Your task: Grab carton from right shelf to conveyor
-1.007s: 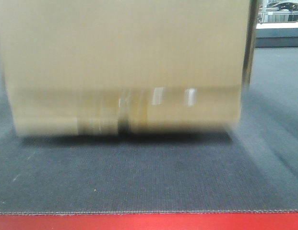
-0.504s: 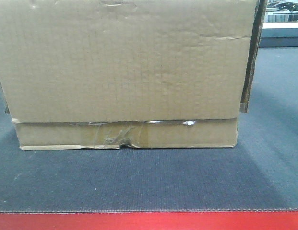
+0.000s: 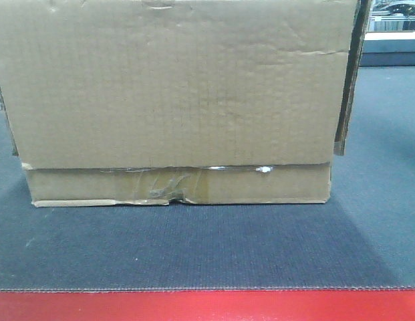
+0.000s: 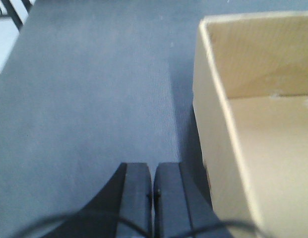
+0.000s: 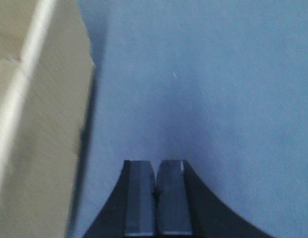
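Carton (image 3: 174, 100) rests on conveyor (image 3: 194, 254); my left gripper (image 4: 154, 198) and right gripper (image 5: 156, 198) clenched empty beside it, withdrawal judged next

A warehouse or packing floor: a wide dark grey ribbed conveyor belt (image 3: 194, 254) with a bright red edge strip (image 3: 207, 306) runs beneath both closed black grippers, carrying a large plain brown corrugated cardboard carton (image 3: 174, 93) that sits just beside each.

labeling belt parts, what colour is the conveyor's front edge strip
Bright red edge strip, below the dark grey ribbed conveyor; clearest in the front-facing view.
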Robot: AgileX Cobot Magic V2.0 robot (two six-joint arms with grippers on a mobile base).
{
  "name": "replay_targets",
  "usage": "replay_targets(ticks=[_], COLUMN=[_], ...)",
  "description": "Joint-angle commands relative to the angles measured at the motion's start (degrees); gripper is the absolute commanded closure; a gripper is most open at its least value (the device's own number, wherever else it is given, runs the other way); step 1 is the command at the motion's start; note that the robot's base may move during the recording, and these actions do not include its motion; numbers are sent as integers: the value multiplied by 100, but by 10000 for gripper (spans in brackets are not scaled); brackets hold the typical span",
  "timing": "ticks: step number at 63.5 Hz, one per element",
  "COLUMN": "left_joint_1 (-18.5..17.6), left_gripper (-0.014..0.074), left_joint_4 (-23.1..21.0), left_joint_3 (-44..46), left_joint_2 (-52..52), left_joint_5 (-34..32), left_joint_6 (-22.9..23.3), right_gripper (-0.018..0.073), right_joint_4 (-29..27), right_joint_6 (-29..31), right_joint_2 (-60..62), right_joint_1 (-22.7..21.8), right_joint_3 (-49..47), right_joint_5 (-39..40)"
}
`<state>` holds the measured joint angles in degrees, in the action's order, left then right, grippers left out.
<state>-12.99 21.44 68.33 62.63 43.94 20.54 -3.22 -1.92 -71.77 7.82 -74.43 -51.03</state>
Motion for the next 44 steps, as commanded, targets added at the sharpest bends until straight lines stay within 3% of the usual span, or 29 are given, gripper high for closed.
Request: replay_targets(ticks=[1,11,24,44], left_joint_1=[277,641,642,642], left_gripper=[581,581,581,581], left_joint_4=[-257,-504,-442,-394], left_joint_3=[-820,-2069,-3479,-4379], left_joint_2=[-392,-1155,-2348,-4456], left_joint_5=[-619,-1247,-1945,-2260], left_joint_6=[181,181,57,-242], right_gripper=[629,629,629,629], right_joint_4=[58,58,125,224], right_joint_6=[53,53,192,386], right_joint_2=[576,1460,2713,4665], right_joint_1=[-41,-41,-41,-18], right_joint_3=[857,2205,3554,4828], right_joint_5=[715,1599,2382,3253])
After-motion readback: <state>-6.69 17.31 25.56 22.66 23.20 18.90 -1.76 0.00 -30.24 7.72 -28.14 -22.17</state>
